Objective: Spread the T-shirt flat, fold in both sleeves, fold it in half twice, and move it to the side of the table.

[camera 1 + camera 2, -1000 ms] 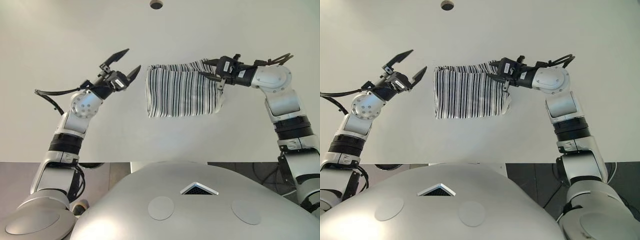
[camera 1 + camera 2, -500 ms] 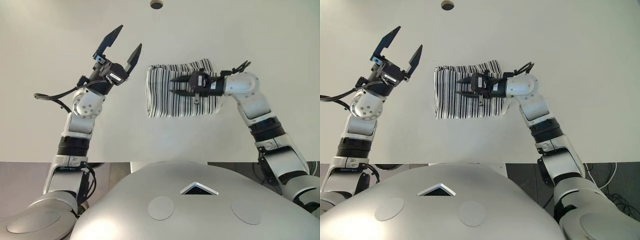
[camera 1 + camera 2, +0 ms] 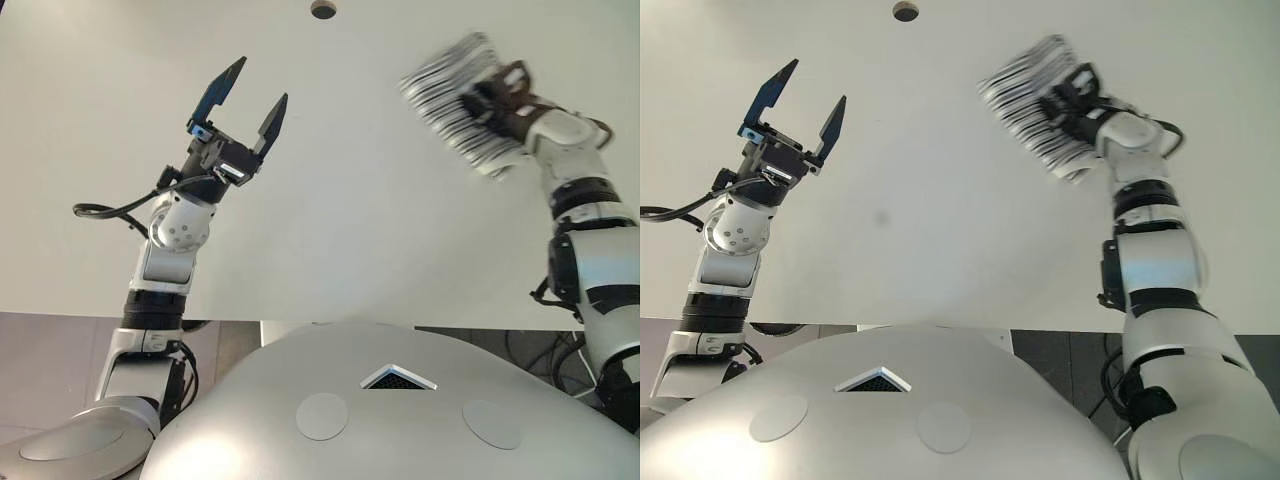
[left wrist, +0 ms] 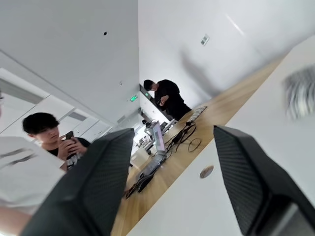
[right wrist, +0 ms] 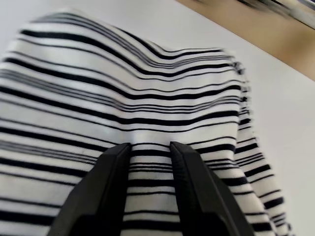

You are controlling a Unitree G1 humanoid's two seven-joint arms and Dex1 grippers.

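T-shirt [image 3: 452,88] carried to far right of table [image 3: 350,230], right pincer [image 5: 150,145] pinching it, left pincer [image 3: 258,82] open, raised

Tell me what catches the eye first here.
The folded black-and-white striped T-shirt stands out at the far right of the white table, pinched in the right pincer. On the left, the left pincer is raised above the table with its dark fingers spread wide open.
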